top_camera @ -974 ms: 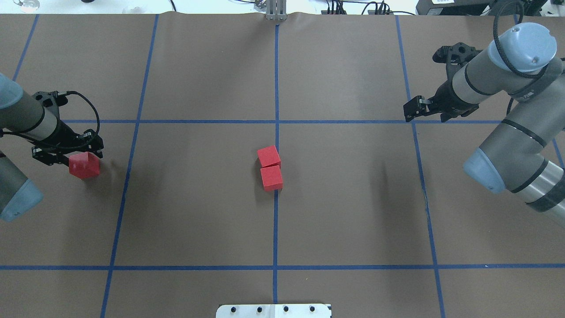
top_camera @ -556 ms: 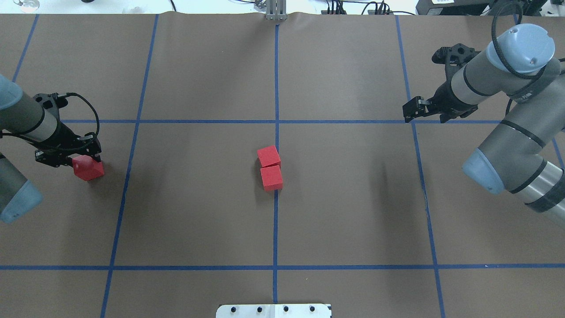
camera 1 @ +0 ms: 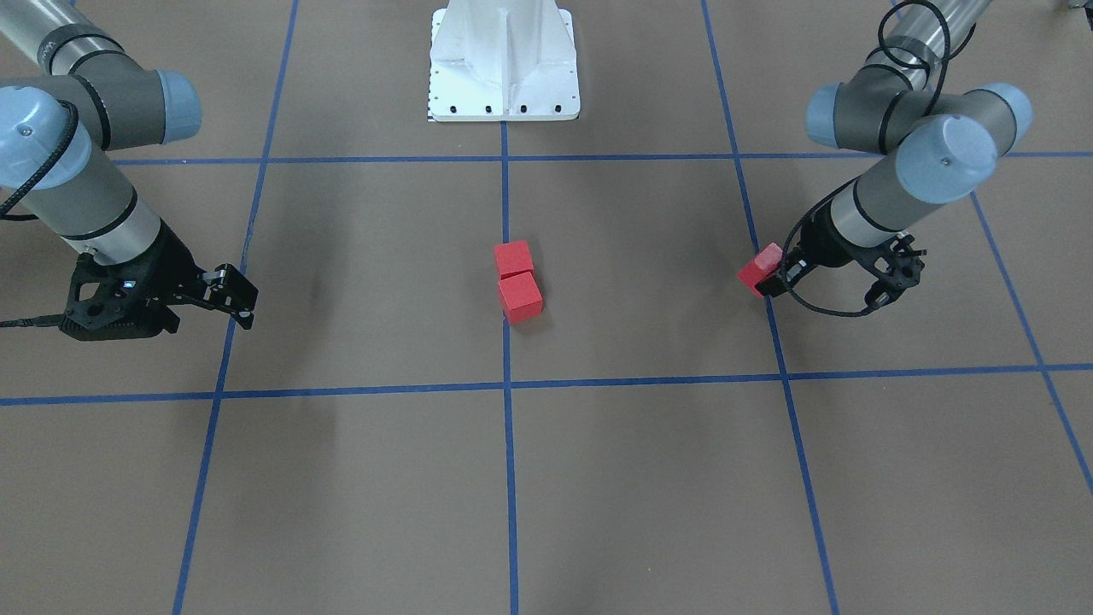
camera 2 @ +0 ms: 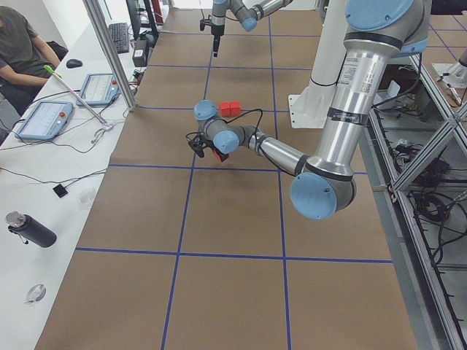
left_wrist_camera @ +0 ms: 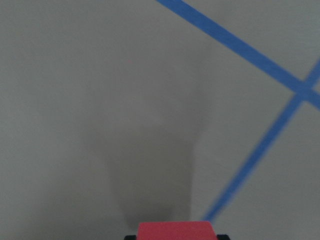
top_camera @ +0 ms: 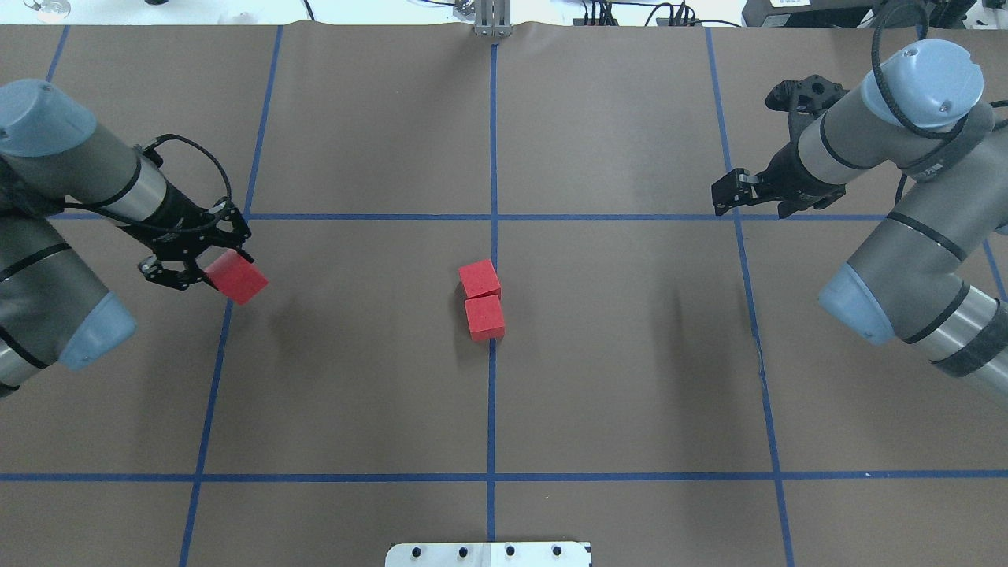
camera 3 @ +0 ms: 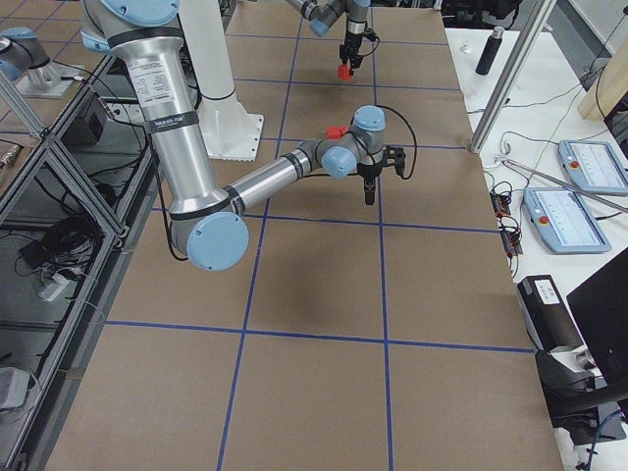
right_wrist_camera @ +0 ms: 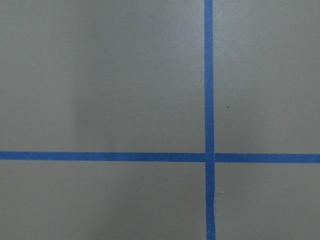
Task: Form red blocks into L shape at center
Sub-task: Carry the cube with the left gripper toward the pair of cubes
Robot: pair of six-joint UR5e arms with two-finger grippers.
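Two red blocks [top_camera: 479, 278] [top_camera: 483, 316] lie touching, one behind the other, on the central blue line at the center [top_camera: 492, 236]; the front-facing view shows them as block [camera 1: 513, 258] and block [camera 1: 520, 297]. A third red block [top_camera: 240, 282] [camera 1: 756, 269] hangs above the paper, well off to my left of that pair. My left gripper [top_camera: 224, 272] [camera 1: 768, 275] is shut on it. The block's top edge [left_wrist_camera: 176, 230] shows at the bottom of the left wrist view. My right gripper [top_camera: 728, 195] [camera 1: 232, 297] hovers far right, open and holding nothing.
Brown paper with a blue tape grid [top_camera: 492, 409] covers the table. The robot's white base plate [camera 1: 504, 60] stands at the near middle edge. A person [camera 2: 22, 44] sits at a side desk with tablets [camera 2: 44, 120]; a metal post [camera 2: 109, 51] stands there.
My left arm has swung toward the middle, carrying the red block right and slightly farther out, and the block has turned in the grip. The right arm has barely shifted.
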